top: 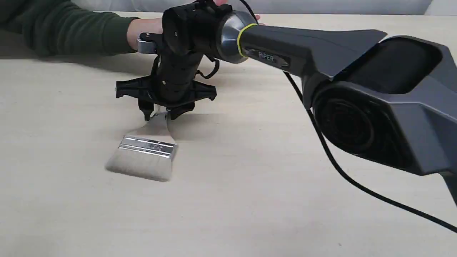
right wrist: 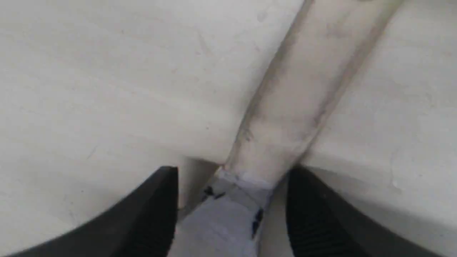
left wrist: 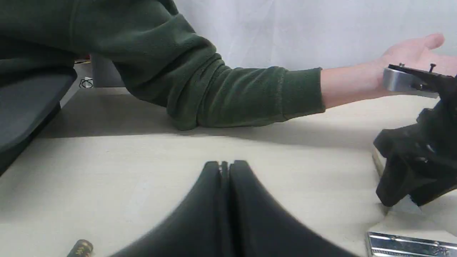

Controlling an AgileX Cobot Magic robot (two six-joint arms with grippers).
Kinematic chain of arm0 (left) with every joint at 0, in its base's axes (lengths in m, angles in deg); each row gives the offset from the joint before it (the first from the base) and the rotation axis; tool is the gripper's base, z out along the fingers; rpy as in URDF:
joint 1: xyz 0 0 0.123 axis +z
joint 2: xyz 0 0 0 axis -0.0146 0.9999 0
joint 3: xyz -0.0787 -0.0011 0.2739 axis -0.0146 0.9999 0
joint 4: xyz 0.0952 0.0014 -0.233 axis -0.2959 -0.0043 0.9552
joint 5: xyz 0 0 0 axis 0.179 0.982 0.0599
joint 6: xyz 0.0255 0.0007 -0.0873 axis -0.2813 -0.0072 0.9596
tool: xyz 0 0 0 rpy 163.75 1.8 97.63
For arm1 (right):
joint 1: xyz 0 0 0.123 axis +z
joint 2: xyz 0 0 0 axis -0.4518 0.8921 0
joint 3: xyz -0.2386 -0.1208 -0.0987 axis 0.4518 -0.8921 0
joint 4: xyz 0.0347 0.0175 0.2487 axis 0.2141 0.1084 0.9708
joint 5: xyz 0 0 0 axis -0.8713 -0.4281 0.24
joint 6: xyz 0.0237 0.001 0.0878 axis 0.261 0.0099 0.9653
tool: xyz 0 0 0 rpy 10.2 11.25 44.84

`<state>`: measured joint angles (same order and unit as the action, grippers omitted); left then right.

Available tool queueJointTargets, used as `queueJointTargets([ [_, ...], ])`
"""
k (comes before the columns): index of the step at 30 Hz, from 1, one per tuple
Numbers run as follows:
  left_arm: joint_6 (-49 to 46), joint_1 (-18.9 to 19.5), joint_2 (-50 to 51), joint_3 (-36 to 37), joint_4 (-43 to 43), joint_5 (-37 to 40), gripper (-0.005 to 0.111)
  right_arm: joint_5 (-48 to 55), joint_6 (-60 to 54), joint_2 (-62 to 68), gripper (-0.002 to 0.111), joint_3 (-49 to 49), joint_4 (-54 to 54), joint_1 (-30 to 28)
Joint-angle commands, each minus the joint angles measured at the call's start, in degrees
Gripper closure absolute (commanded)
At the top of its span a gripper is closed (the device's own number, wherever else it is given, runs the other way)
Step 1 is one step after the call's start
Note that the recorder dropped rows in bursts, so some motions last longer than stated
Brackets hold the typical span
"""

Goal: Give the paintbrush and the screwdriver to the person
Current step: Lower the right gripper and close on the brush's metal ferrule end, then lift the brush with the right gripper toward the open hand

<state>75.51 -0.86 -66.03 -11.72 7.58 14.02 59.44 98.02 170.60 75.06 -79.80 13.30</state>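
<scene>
Nearest the exterior camera, the paintbrush lies flat on the pale bench. Its soft pale bristles point forward, the shiny metal band sits behind them, and the wooden handle runs away under the right gripper. That gripper hangs low over the handle, its jaws spread to either side of the narrow wood. The right wrist view shows a gap at each side and no pinch yet. The brush looks light and stiff in the handle and yielding only at the bristles. The bare wood and the slick band could both slip under hard pads. The wide head carries most of the weight, so a hold on the handle close to the band seems best to stop it drooping or swinging on the lift. The left gripper has its jaws pressed together on nothing. A small dark end with a gold ring, apparently the screwdriver, rests on the bench near it. Only that tip shows, slim and probably apt to roll. Farthest back, the person's hand waits open, palm up, at the end of a dark green sleeve resting on the bench, just beyond the right arm's wrist.
</scene>
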Motion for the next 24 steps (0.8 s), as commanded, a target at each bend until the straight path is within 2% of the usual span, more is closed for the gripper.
queueJointTargets([
  [1, 0.1, -0.4, -0.1, 0.1, 0.3, -0.6, 0.107, 2.2, 0.6, 1.9, 0.059, -0.3, -2.4, 0.0],
  [6, 0.1, -0.4, -0.1, 0.1, 0.2, -0.7, 0.107, 4.3, 0.6, 1.9, 0.064, -0.3, -4.3, 0.0],
  [17, 0.1, -0.4, -0.1, 0.1, 0.2, -0.7, 0.107, 16.5, -0.3, 1.9, 0.072, -0.3, -14.5, 0.0],
  [24, 0.1, -0.4, -0.1, 0.1, 0.2, -0.7, 0.107, 16.8, -6.3, 1.9, 0.072, -0.3, -11.7, 0.0],
])
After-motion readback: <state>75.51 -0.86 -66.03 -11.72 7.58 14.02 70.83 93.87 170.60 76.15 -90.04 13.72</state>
